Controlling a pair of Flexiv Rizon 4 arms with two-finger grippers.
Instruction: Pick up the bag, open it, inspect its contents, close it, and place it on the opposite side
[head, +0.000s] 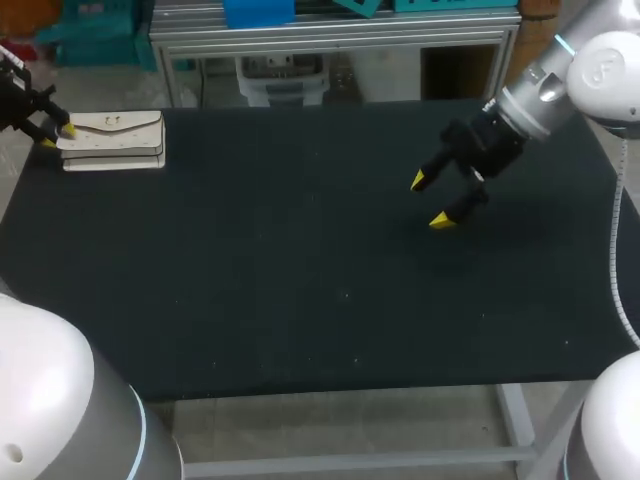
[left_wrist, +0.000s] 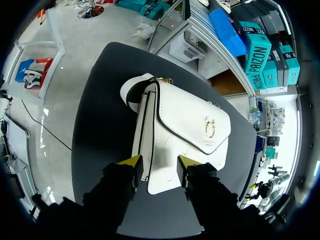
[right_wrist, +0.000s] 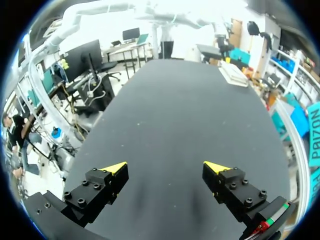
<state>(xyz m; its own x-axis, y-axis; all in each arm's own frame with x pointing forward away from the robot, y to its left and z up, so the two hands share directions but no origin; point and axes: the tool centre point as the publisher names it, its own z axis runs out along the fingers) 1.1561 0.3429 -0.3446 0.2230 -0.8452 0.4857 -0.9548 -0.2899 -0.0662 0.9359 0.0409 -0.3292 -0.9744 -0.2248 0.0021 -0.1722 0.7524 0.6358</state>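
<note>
Left arm (head: 18, 100) at white bag (left_wrist: 185, 125) — right fingers (right_wrist: 114, 169) spread wide.

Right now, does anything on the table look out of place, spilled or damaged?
Nothing stands out. The white bag lies flat near the far left corner of the table, flap closed, with the left gripper at its end. The right gripper hangs open, holding nothing.

Left gripper (head: 56, 137) low at far left; right gripper (head: 431, 201) (fingers spread) hovers right
</note>
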